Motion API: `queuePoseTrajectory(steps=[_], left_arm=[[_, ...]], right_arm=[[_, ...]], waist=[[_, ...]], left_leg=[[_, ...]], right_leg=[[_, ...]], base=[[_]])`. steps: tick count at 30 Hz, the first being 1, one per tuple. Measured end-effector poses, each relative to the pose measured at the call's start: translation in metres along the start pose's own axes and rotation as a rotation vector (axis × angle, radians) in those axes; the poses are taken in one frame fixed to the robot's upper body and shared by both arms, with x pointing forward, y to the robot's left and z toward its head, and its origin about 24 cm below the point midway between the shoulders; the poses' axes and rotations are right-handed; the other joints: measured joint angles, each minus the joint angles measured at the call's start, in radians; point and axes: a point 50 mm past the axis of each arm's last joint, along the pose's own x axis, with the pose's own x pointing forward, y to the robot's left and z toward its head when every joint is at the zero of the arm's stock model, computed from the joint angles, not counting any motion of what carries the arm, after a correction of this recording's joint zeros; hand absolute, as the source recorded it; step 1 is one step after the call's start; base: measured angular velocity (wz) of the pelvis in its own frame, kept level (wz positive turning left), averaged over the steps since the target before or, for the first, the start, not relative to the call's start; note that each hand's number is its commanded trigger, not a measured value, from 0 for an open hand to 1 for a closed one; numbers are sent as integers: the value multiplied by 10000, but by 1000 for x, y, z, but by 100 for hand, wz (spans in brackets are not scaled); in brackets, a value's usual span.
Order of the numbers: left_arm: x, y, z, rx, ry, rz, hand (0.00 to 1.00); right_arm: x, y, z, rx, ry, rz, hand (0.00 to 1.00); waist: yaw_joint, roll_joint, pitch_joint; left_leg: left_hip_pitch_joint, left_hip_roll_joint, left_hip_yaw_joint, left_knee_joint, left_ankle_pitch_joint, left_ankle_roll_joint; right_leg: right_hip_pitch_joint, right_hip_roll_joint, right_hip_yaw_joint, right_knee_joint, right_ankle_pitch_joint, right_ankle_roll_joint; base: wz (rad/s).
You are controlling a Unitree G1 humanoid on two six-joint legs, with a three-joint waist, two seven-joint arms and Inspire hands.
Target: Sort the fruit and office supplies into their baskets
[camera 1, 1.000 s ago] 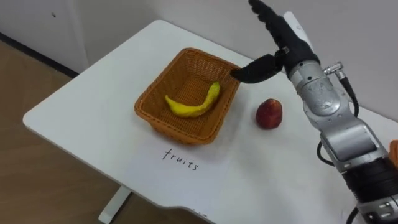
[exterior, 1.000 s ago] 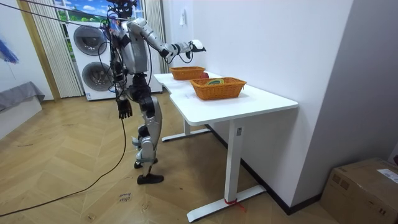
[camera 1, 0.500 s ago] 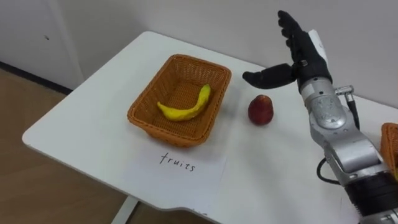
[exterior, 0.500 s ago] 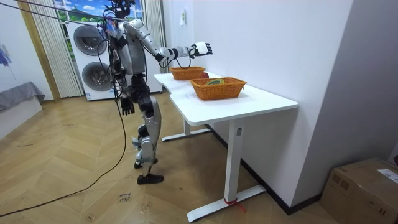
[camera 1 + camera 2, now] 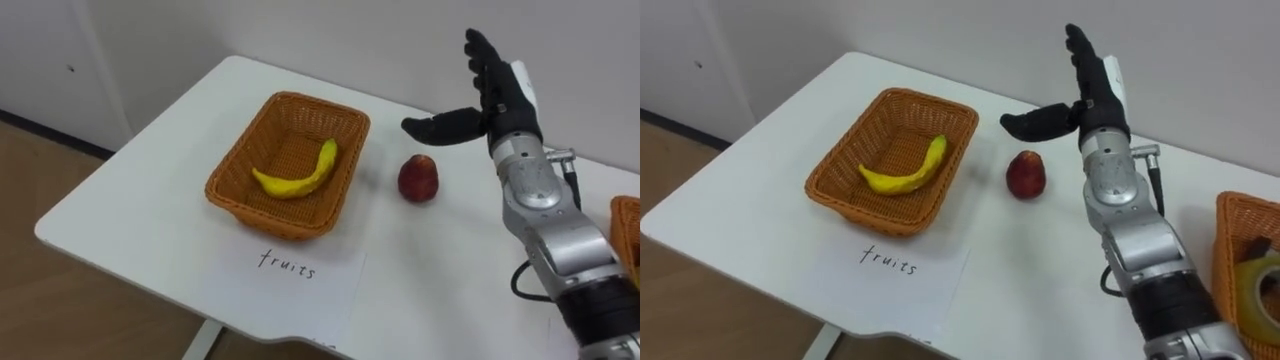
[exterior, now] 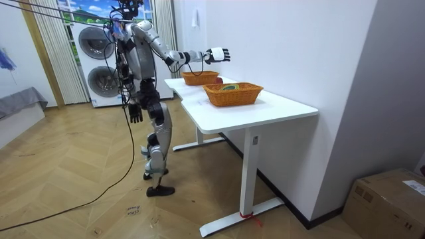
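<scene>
On the white table (image 5: 150, 190) a brown basket (image 5: 270, 222) sits to the left. A yellow banana (image 5: 300, 175) lies inside it. A red apple (image 5: 417, 179) stands on the table just right of the basket, not touching it. On the near side of the basket lies a sheet of paper (image 5: 290, 275) with writing on it. The right hand (image 5: 500, 90) is up in the air, above the apple and a bit to its right. Its fingers are straight and close together, its thumb sticks out to the left, and it holds nothing. Another basket (image 5: 1230, 225) peeks in at the right edge. The left hand (image 6: 135, 114) hangs by the robot's side, too small to tell how it is held.
</scene>
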Motion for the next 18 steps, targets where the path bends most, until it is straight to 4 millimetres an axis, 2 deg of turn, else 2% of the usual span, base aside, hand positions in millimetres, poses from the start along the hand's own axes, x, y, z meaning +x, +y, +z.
queuePoseTrajectory(steps=[9,18], left_arm=[[-1,0,6,50,-236,26,0],[-2,-3,2,198,-175,-69,0]], right_arm=[[0,-1,-12,-94,487,-255,0],[0,-3,-20,-168,822,-600,0]], waist=[[22,29,30],[48,31,54]], left_leg=[[-347,16,-86,5,7,-13],[-384,-3,-223,11,7,-12]], right_leg=[[-329,14,-141,27,5,-8],[-334,-7,-300,21,4,-3]], base=[[2],[4]])
